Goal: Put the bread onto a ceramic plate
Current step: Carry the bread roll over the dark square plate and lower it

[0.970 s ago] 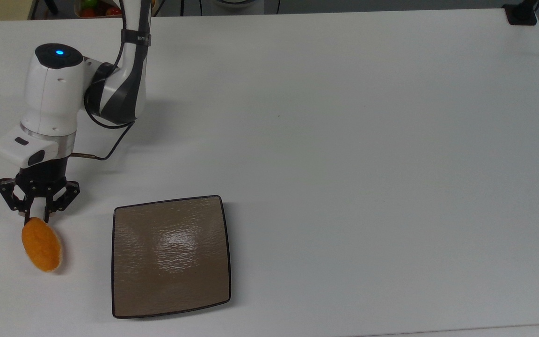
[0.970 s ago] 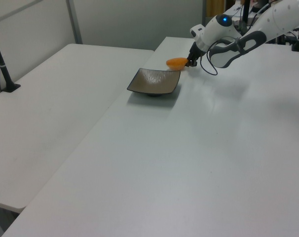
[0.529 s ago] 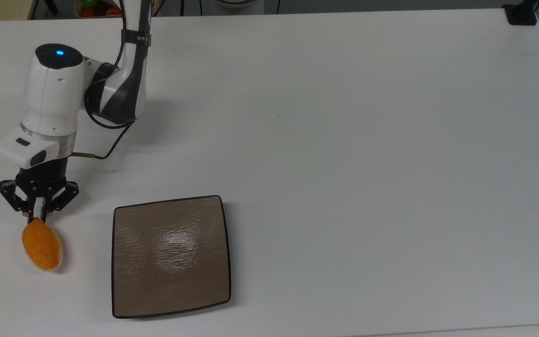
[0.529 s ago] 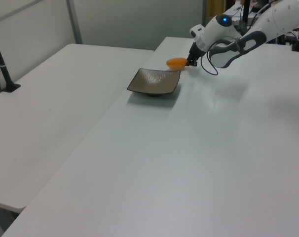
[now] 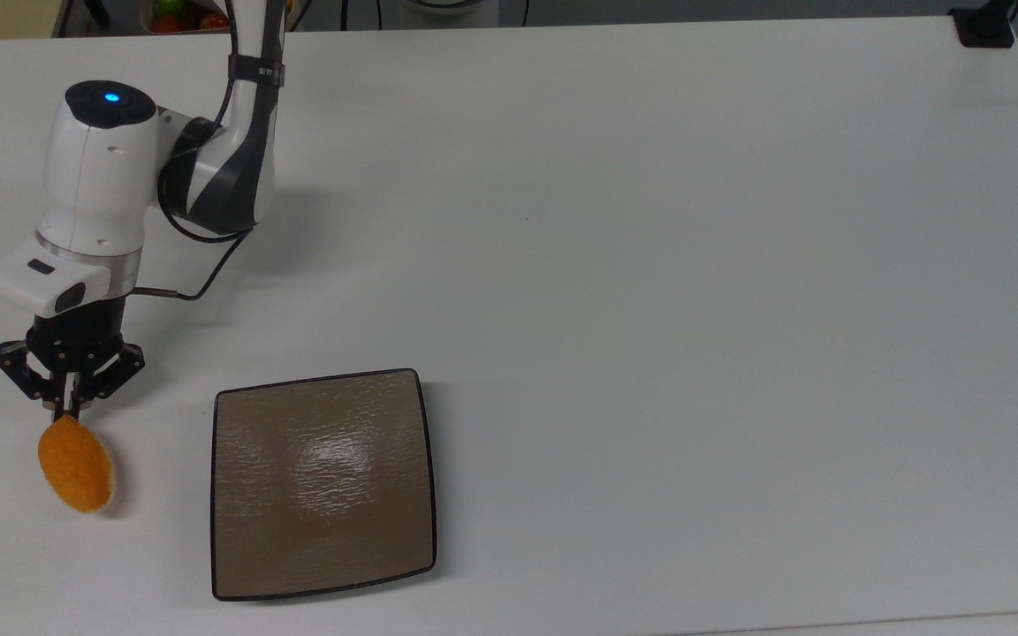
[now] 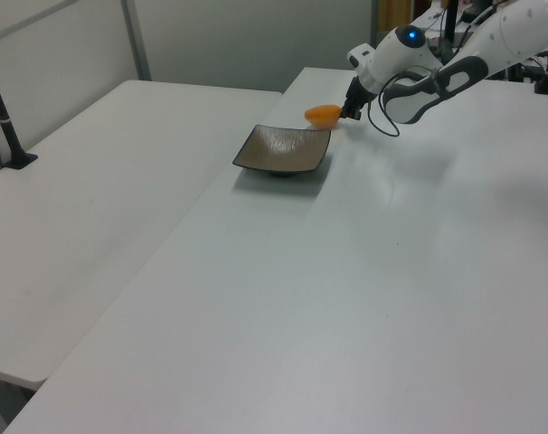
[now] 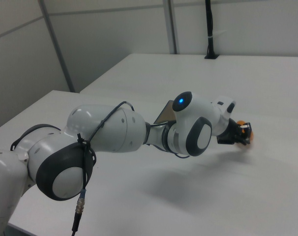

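The bread (image 5: 76, 465), a small orange oval bun, rests on the table with its near end in my gripper (image 5: 65, 408), which is shut on its tip. It sits at the top view's far left, apart from the ceramic plate (image 5: 323, 481), a square glossy taupe plate lying flat to its right. In the left view the bread (image 6: 324, 114) is just past the plate's (image 6: 283, 150) far corner, with the gripper (image 6: 346, 113) behind it. In the right view the arm hides most of the plate, and only an orange edge of the bread (image 7: 250, 133) shows beyond the gripper (image 7: 242, 132).
The white table (image 5: 650, 265) stretches wide to the top view's right of the plate. A black post base (image 5: 984, 26) stands at its far right corner. A second white table (image 6: 93, 181) adjoins in the left view's left. Coloured items (image 5: 182, 16) lie beyond the table's back edge.
The gripper has hardly moved. The bread has hardly moved either, looking about as wide half a second ago.
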